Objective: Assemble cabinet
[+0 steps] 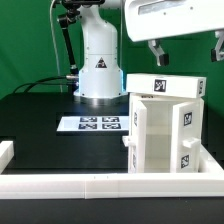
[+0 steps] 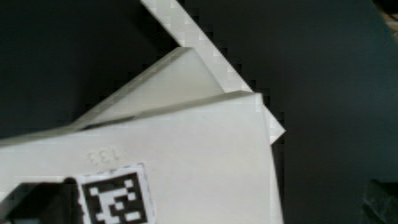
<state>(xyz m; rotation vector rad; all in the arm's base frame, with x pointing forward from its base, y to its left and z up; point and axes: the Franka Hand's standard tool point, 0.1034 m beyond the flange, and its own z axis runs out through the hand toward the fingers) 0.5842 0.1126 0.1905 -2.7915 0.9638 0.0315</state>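
Note:
The white cabinet [image 1: 152,140] stands upright at the exterior view's right, near the front rail, with black-and-white tags on its top and side panels. My gripper [image 1: 187,54] hangs a little above its top panel, not touching it. The two fingers stand wide apart and hold nothing. The wrist view looks down on the cabinet [image 2: 178,130]: slanted white panel edges and one tag [image 2: 116,198] against the black table. The fingertips do not show clearly there.
The marker board [image 1: 88,124] lies flat on the black table in front of the robot base [image 1: 98,65]. A white rail [image 1: 100,184] runs along the front edge, and another rail [image 1: 5,152] lies at the left.

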